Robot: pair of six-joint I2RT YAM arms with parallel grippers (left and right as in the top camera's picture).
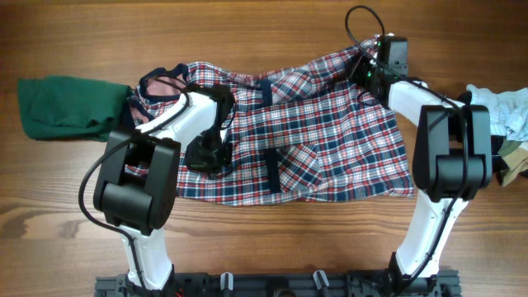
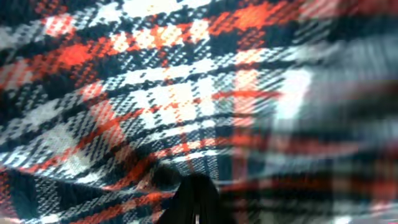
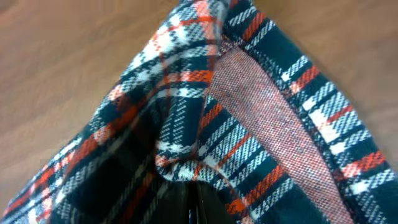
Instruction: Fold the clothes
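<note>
Two grippers on the plaid garment (image 1: 330, 140), spread across the middle of the table (image 1: 247, 33). My right gripper (image 1: 369, 68) is closed tight on its far right corner, cloth bunched in the grip. My left gripper (image 1: 206, 157) sits on its left part; plaid fills that view, and the gripper is shut.

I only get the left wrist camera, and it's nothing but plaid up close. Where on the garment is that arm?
Observer: The left gripper sits on the plaid garment near its left edge.
Operator: What's the right arm doing?
Observer: The right gripper is at the garment's far right corner. Its wrist view shows that corner bunched up, apparently pinched.
Operator: Anything else on the table?
Observer: A green cloth lies at the plaid's left end.
</note>
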